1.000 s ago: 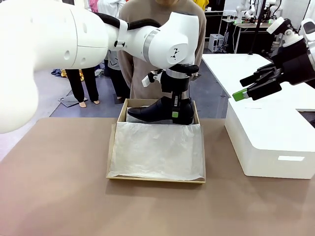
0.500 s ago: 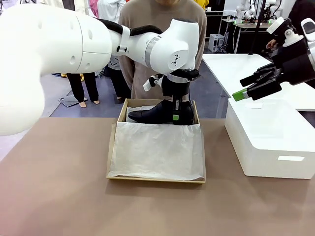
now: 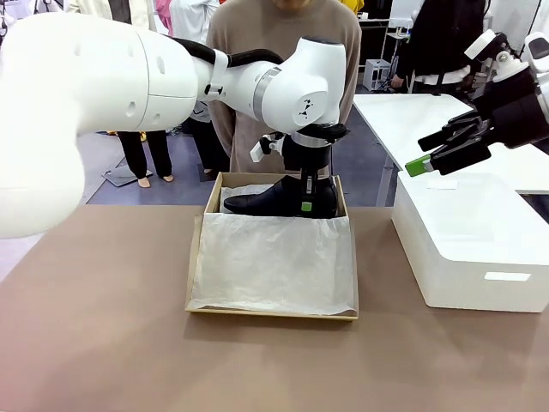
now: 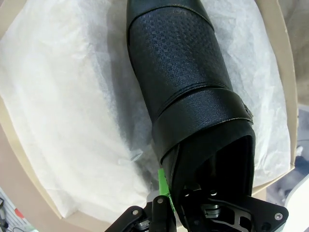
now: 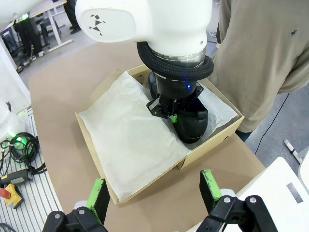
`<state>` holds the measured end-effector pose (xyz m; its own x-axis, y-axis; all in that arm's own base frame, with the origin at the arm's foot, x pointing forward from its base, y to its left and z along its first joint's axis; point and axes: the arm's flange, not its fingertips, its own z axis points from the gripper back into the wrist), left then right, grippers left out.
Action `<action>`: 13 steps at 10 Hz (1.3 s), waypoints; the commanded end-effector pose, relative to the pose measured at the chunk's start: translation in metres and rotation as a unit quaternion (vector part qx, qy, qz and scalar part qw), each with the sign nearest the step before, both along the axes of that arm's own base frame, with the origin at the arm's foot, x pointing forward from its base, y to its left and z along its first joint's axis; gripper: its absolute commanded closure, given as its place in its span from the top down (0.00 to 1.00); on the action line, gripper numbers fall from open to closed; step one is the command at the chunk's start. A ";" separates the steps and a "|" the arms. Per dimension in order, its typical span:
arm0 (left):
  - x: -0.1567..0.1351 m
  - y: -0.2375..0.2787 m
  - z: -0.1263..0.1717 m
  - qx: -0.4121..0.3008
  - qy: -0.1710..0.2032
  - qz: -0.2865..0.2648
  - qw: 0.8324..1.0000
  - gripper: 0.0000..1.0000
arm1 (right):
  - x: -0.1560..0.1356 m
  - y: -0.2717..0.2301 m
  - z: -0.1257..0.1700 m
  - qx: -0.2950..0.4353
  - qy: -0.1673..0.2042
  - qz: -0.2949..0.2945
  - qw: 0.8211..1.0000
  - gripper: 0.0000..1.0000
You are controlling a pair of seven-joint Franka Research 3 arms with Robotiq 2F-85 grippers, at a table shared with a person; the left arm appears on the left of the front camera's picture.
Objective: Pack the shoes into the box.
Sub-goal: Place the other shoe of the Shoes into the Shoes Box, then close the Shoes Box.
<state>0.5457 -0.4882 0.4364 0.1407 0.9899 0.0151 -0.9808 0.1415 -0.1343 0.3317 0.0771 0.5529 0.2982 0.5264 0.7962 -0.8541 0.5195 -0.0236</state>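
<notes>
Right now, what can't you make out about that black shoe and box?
- Sole of the shoe, front view: the tissue paper in front hides whether it rests on the floor of the box.
- Toe of the shoe, left wrist view: cut off by the top edge.
- Inner finger of the left gripper, left wrist view: hidden inside the shoe.
- Anything under the tissue paper, right wrist view: covered.

The shoe lies in the box, left of the block.

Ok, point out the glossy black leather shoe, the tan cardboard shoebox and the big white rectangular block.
Glossy black leather shoe (image 3: 244, 203): front view, on its toe end.
Tan cardboard shoebox (image 5: 212, 142): right wrist view, on its outer side wall.
Big white rectangular block (image 3: 480, 249): front view, on its top face.
</notes>
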 end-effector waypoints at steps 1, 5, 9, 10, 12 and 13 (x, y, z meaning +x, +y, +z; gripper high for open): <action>0.002 -0.004 0.010 0.006 0.001 0.023 1.000 0.21 | 0.002 0.000 0.000 0.007 -0.005 0.007 1.000 1.00; 0.005 -0.003 0.035 0.010 0.000 0.043 0.999 0.99 | 0.002 0.000 0.000 0.007 -0.005 0.007 1.000 1.00; 0.017 0.008 0.063 0.003 0.038 0.063 0.997 1.00 | 0.002 0.000 0.000 0.007 -0.005 0.007 1.000 1.00; 0.005 0.007 0.054 -0.004 -0.006 0.025 1.000 1.00 | 0.002 0.000 0.000 0.007 -0.005 0.007 1.000 1.00; 0.005 0.007 0.054 -0.004 -0.006 0.025 1.000 1.00 | 0.002 0.000 0.000 0.007 -0.005 0.007 1.000 1.00; 0.005 0.007 0.054 -0.004 -0.006 0.025 1.000 1.00 | 0.002 0.000 0.000 0.007 -0.005 0.007 1.000 1.00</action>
<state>0.5519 -0.4829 0.4905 0.0956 0.9954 -0.0024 -0.9857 0.0943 -0.1399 0.3317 0.0771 0.5529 0.2982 0.5264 0.7962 -0.8541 0.5195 -0.0237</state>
